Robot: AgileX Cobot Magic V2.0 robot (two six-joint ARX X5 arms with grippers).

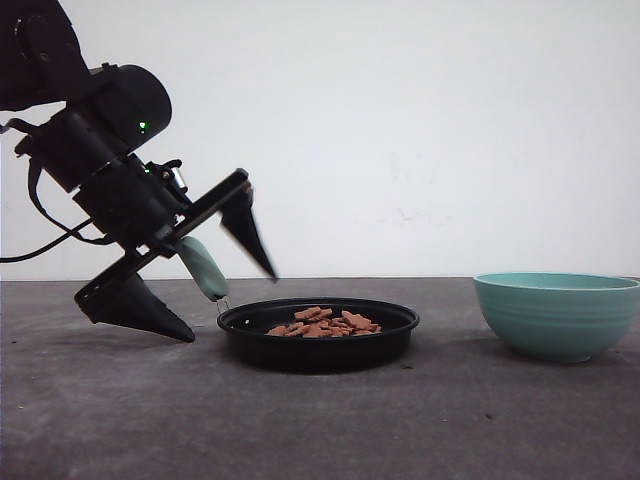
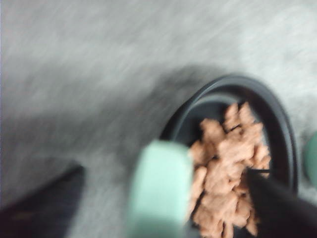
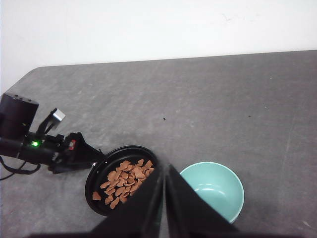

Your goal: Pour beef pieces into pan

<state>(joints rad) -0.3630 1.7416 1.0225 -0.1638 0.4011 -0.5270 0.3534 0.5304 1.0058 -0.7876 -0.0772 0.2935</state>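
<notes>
Small reddish-brown beef pieces (image 1: 323,323) are already heaped in the shallow black pan (image 1: 318,345); its mint handle (image 1: 204,268) is straddled by the spread left pincer (image 1: 185,290), likely for steadying. Right pincer (image 3: 164,198) is pressed together.

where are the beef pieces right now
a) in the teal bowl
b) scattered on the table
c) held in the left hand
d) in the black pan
d: the beef pieces lie heaped inside the black pan, while the teal bowl looks empty in the right wrist view, and the left hand sits open around the pan's mint handle.
</notes>
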